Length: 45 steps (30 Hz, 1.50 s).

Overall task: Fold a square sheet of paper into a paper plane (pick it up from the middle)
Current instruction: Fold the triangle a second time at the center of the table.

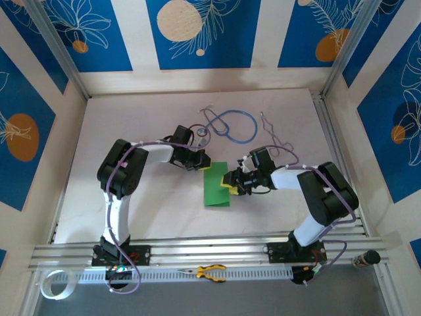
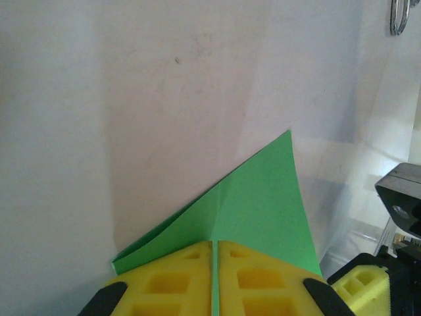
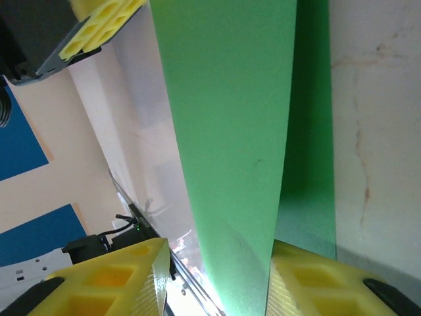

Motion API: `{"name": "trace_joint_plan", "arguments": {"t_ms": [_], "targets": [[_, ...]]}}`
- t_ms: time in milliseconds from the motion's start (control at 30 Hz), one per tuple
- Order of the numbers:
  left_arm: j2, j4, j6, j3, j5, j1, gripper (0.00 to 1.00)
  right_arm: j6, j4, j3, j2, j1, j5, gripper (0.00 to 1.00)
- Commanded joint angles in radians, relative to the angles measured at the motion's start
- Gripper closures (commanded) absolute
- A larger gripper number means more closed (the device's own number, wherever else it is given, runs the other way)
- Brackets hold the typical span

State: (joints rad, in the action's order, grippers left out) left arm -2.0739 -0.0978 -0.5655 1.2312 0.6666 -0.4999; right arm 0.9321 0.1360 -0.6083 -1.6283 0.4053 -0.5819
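top external view: the green sheet of paper point(image 1: 216, 189) lies near the middle of the pale worktop point(image 1: 131, 118), folded into a narrow upright rectangle. the left pincer point(image 1: 200, 161) sits at the sheet's 12 o'clock edge and the right pincer point(image 1: 231, 183) at its 3 o'clock edge, with both arms bent in toward it. a blue stethoscope point(image 1: 230, 125) lies at 12 o'clock from the sheet, well apart from it. yellow-handled pliers point(image 1: 210, 271) rest on the front rail at 6 o'clock.

left wrist view: the left pincer point(image 2: 214, 245) is open just a crack over the sheet of paper point(image 2: 263, 204). only a thin green line shows between its two yellow pads, and a pointed green flap rises beyond them toward 1 o'clock. one yellow finger point(image 2: 358, 286) of the right pincer is at 4 o'clock.

right wrist view: the right pincer point(image 3: 217, 245) has its jaws spread apart. a tall band of the sheet of paper point(image 3: 230, 118) runs up between them, close against the right-hand pad, with a gap at the left-hand one. a yellow finger point(image 3: 105, 23) of the left pincer is at 11 o'clock.
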Motion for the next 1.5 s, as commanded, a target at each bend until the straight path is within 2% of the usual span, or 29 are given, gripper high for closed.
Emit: {"name": "trace_joint_plan", "arguments": {"t_ms": [0, 100, 200, 267, 433, 667, 833, 933, 1133, 1267, 1467], "targets": [[-0.029, -0.020, 0.027, 0.031, 0.024, -0.003, 0.88, -0.022, 0.010, -0.019, -0.025, -0.010, -0.040, 0.62], [-0.027, -0.019, 0.032, 0.036, 0.025, -0.003, 0.87, -0.023, 0.014, -0.015, -0.035, -0.023, -0.036, 0.65], [-0.004, -0.017, 0.033, 0.039, 0.028, -0.003, 0.79, -0.024, 0.028, -0.011, -0.041, -0.031, -0.045, 0.71], [0.031, 0.000, 0.027, 0.033, 0.028, -0.005, 0.70, -0.025, 0.030, -0.010, -0.045, -0.034, -0.048, 0.74], [0.107, -0.008, 0.028, 0.032, 0.011, -0.005, 0.55, -0.025, 0.039, -0.011, -0.053, -0.035, -0.052, 0.80], [0.291, 0.039, 0.039, -0.090, -0.022, -0.019, 0.52, -0.022, 0.033, -0.018, -0.048, -0.036, -0.053, 0.90], [0.473, 0.118, 0.134, -0.272, -0.159, -0.076, 0.50, -0.011, 0.020, -0.032, -0.045, -0.034, -0.055, 0.92], [0.550, 0.209, 0.172, -0.383, -0.179, -0.122, 0.49, -0.002, 0.011, -0.038, -0.041, -0.034, -0.053, 0.92], [0.646, 0.138, 0.391, -0.481, -0.458, -0.328, 0.49, 0.008, -0.004, -0.043, -0.036, -0.033, -0.053, 0.92], [0.657, 0.098, 0.472, -0.496, -0.656, -0.449, 0.47, 0.011, -0.013, -0.041, -0.035, -0.034, -0.050, 0.92], [0.584, 0.047, 0.548, -0.455, -0.870, -0.602, 0.42, 0.017, -0.012, -0.044, -0.037, -0.032, -0.049, 0.92]]}}
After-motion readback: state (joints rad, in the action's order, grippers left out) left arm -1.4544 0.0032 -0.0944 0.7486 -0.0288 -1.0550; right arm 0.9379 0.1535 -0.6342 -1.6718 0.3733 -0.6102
